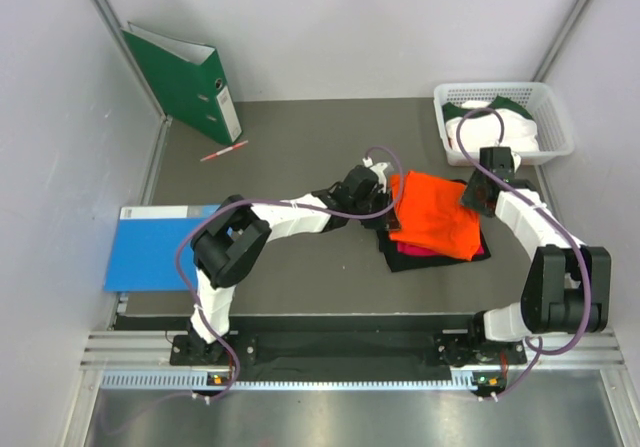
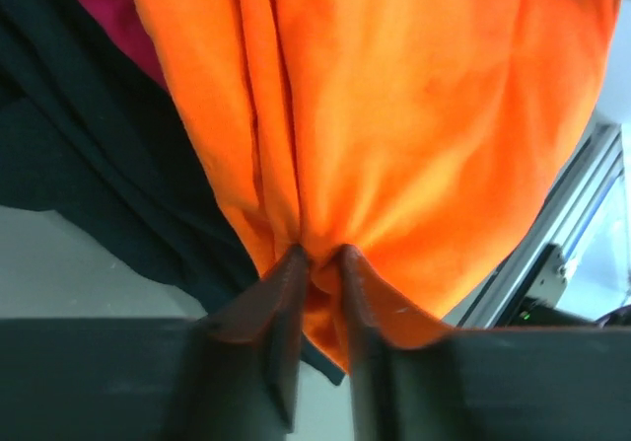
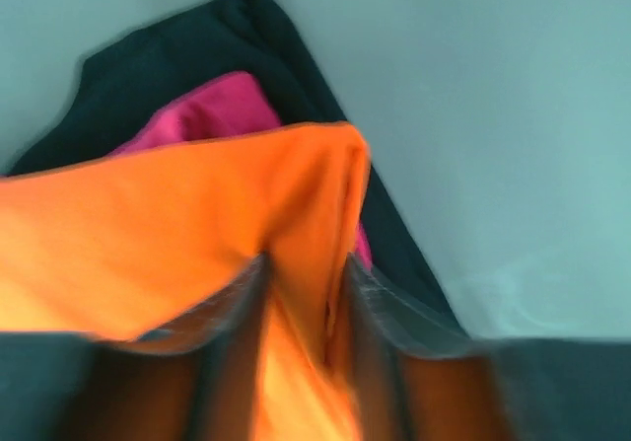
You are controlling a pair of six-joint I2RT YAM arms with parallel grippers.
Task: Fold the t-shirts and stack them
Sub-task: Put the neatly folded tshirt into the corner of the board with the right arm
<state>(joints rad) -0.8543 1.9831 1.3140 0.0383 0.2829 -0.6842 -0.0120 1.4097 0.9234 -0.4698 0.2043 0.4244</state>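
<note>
The orange t-shirt is held over a stack of the magenta t-shirt and the black t-shirt in the middle right of the table. My left gripper is shut on the orange shirt's left edge, bunching the cloth. My right gripper is shut on its right edge. Magenta and black cloth show under it. The white t-shirt with green trim lies in the basket.
A white basket stands at the back right. A green ring binder leans at the back left with a red pen near it. A blue folder lies at the left edge.
</note>
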